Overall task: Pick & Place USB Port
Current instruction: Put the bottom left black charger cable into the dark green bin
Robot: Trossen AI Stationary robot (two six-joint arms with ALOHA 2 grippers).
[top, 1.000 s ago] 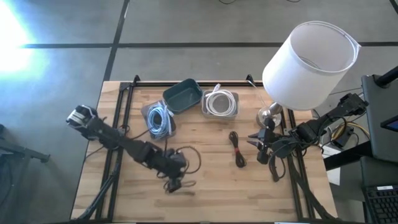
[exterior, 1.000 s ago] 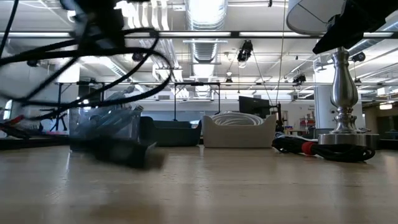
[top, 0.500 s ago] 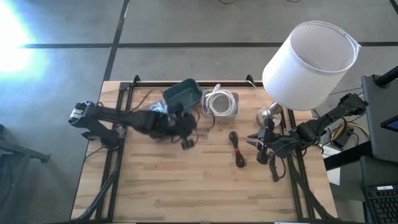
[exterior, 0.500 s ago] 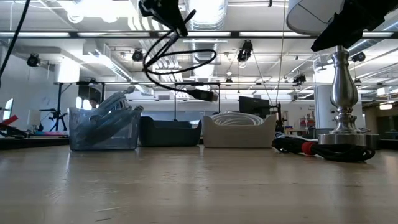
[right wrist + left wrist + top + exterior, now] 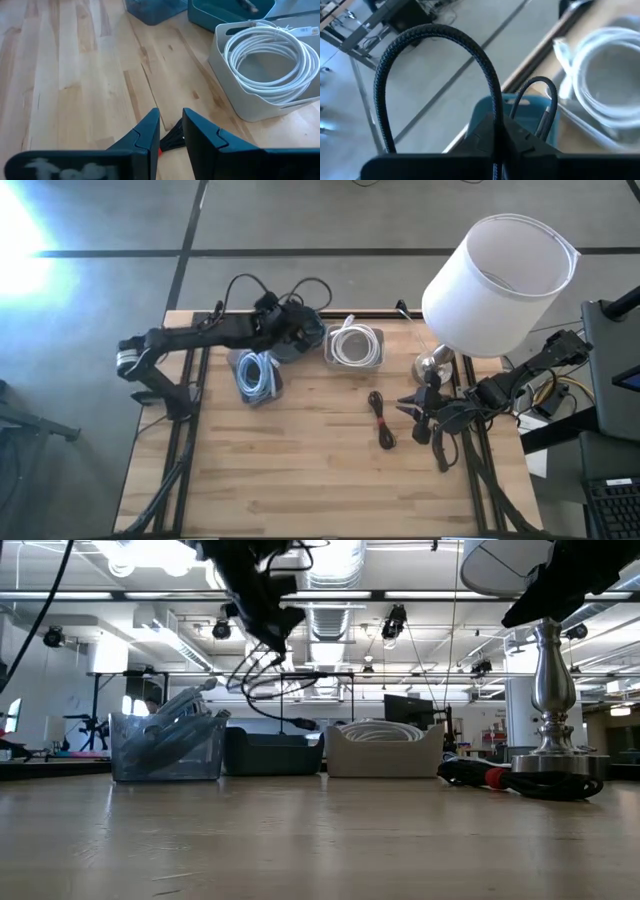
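Observation:
A black braided USB cable (image 5: 236,283) is in my left gripper (image 5: 284,321), which is shut on it above the teal bin (image 5: 300,340) at the table's far edge. In the low view its loops (image 5: 283,690) hang under the gripper (image 5: 262,615). My right gripper (image 5: 413,414) waits open near the lamp base, close to a second black cable bundle (image 5: 380,420) lying flat on the table. In the right wrist view that bundle (image 5: 169,142) sits just past the fingers. My left gripper pinches the black cable between its two fingers at a stretch of cord (image 5: 496,131) where several loops meet, coming from above. The cable is lifted clear and slack. One loop (image 5: 440,40) arches away from the fingers; a plug end (image 5: 305,725) dangles over the teal bin.
A clear bin with a blue cable (image 5: 255,375) stands left of the teal bin. A pale bin with a coiled white cable (image 5: 352,347) stands to its right. A lamp with a white shade (image 5: 498,272) fills the far right corner. Bare wood lies along the near half.
My left gripper has swung from the near middle of the table up and toward the far edge, ending over the teal bin. The black cable came with it, lifted clear of the table, its loops now hanging and flaring around the gripper.

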